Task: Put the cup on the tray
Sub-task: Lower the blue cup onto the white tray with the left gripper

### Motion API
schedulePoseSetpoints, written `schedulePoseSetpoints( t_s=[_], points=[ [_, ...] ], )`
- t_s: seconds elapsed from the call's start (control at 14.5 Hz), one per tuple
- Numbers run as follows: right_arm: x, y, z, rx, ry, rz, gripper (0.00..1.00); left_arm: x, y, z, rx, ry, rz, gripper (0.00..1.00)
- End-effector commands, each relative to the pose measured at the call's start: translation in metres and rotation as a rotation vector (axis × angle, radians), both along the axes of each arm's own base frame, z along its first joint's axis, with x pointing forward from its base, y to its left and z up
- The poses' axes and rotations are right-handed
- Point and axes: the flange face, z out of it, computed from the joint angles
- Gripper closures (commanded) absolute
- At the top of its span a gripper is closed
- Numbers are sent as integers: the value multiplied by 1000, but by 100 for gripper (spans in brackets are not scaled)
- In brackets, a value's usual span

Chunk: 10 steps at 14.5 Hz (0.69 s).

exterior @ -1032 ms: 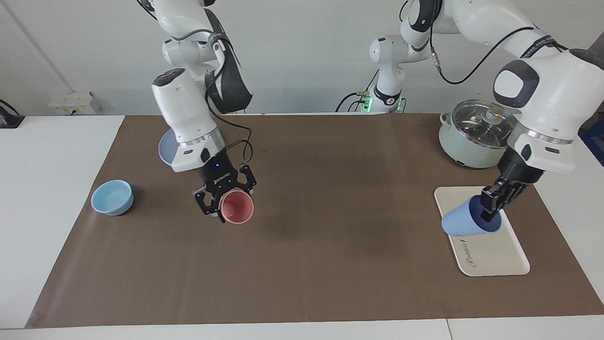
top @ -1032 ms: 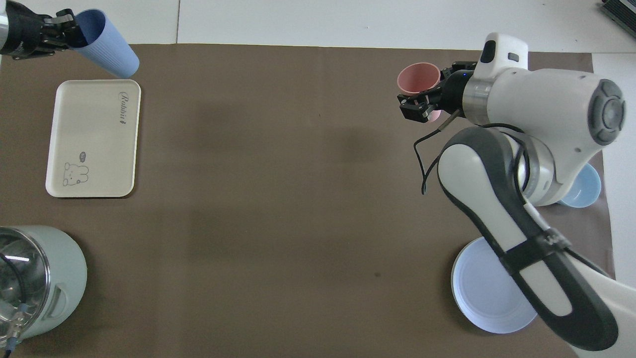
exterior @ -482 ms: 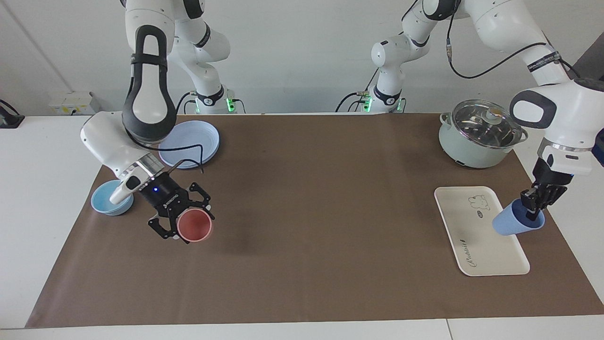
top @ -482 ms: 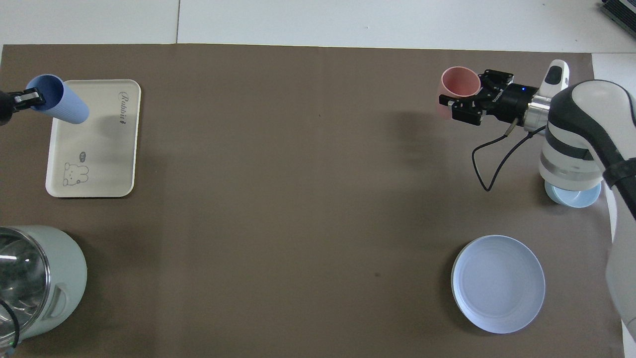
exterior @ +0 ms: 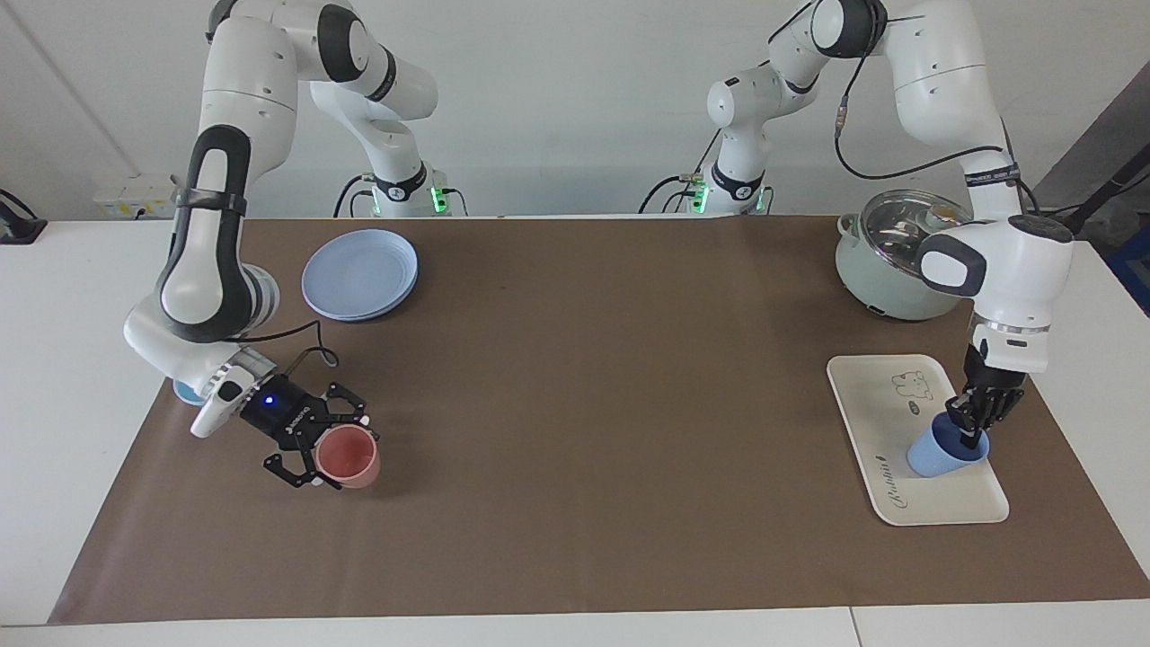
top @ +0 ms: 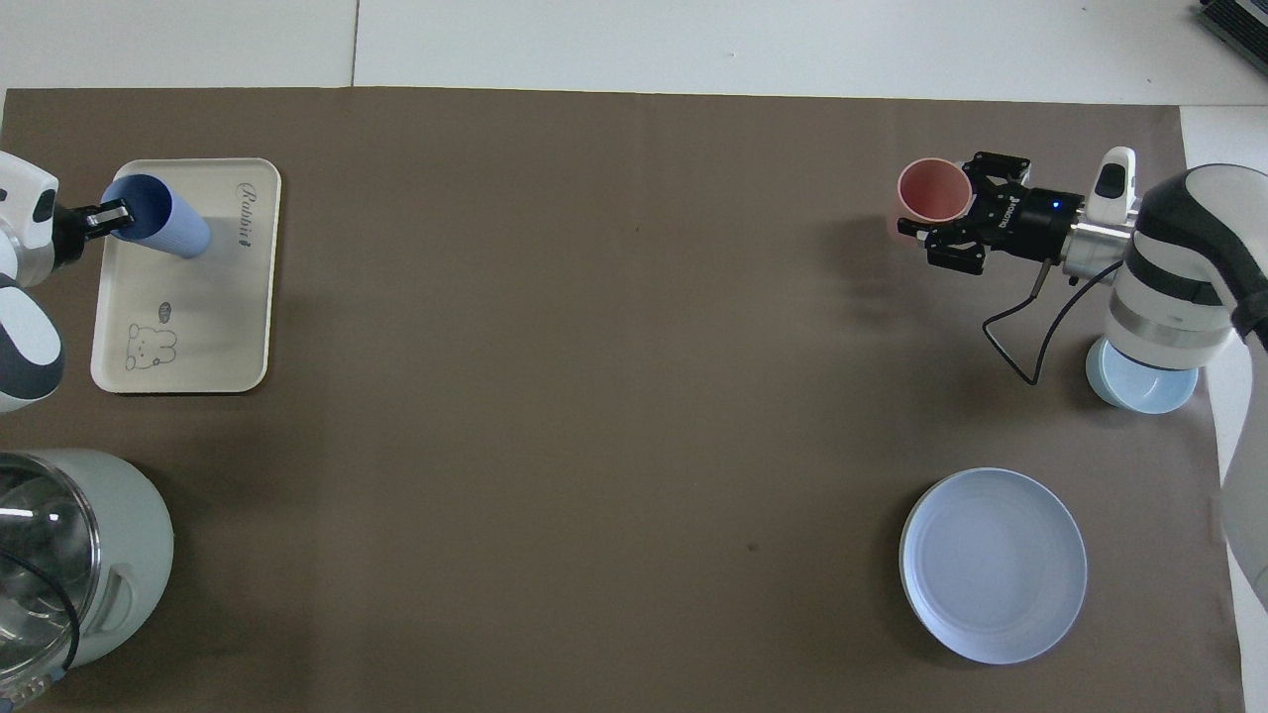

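Observation:
The periwinkle-blue cup (exterior: 939, 452) is tilted, with its base at or just above the cream tray (exterior: 898, 395), at the tray's end farther from the robots. My left gripper (exterior: 975, 424) is shut on the cup's rim from above. In the overhead view the cup (top: 163, 220) lies over the tray (top: 198, 317), with the left gripper (top: 102, 213) at its rim. My right gripper (exterior: 331, 440) is held around the sides of a pink cup (exterior: 355, 460), low over the brown mat toward the right arm's end of the table. The overhead view shows the right gripper (top: 963, 210) and the pink cup (top: 926, 193).
A pale green pot with a glass lid (exterior: 898, 261) stands nearer to the robots than the tray. Stacked blue plates (exterior: 359, 261) lie near the right arm's base. A light-blue bowl (top: 1139, 386) sits partly under the right arm.
My left gripper has carried the blue cup from beside the tray to over it and lowered it. My right gripper has lowered the pink cup toward the mat.

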Motion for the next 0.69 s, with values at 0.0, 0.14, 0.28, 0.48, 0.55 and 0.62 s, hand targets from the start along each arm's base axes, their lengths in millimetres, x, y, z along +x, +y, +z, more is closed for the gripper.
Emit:
schedulePoseSetpoints(
  t_s=[0.0, 0.14, 0.28, 0.48, 0.55, 0.62],
  points=[
    [-11, -12, -2, 30, -78, 77, 100, 7, -3, 12, 2, -6, -22, 0],
    [-25, -18, -11, 29, -82, 85, 100, 21, -8, 34, -5, 49, -69, 0],
    [-28, -23, -16, 31, -72, 73, 100, 36, -17, 74, -29, 113, -104, 0],
    [-28, -22, -20, 38, -60, 54, 100, 34, -50, 106, -40, 223, -165, 0],
    [-29, -23, -21, 40, -58, 52, 100, 28, -63, 115, -17, 270, -186, 0],
    [-30, -25, -22, 40, -55, 51, 100, 23, -81, 124, 19, 316, -207, 0]
  ],
)
